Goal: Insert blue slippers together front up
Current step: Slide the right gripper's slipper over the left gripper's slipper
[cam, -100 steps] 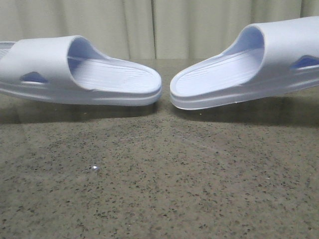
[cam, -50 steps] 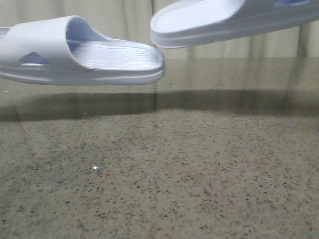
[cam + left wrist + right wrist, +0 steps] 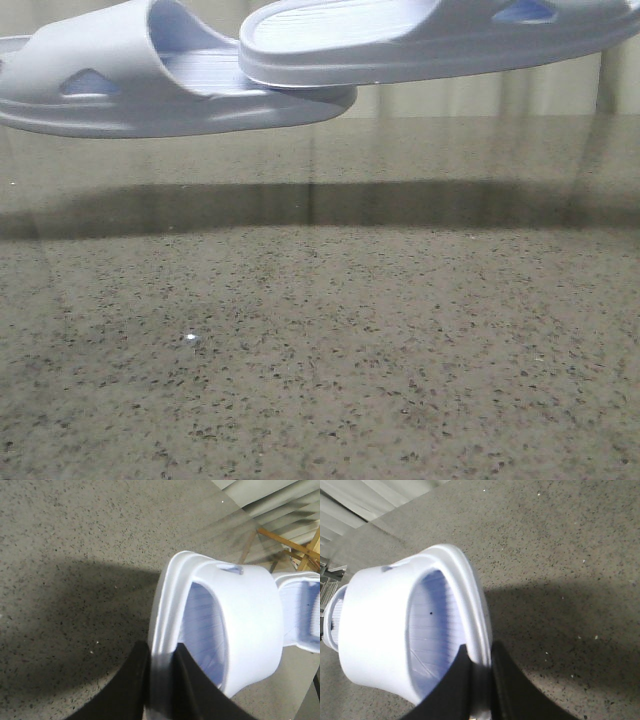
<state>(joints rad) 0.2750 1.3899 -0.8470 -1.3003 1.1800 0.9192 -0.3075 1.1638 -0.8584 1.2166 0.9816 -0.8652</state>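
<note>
The two blue slippers hang in the air above the far edge of the counter. The right slipper has its heel end lapping over the left slipper; whether they touch is unclear. The left gripper pinches the left slipper's side rim, and the right gripper clamps the other's. A good insertion needs level soles, aligned centrelines, and a slow slide under the strap.

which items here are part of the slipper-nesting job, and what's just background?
Part of the job:
- left slipper, gripped at its edge by the left gripper
- right slipper, gripped at its edge by the right gripper

Just there:
- speckled table
- curtain behind
- wooden frame off the table's edge
</note>
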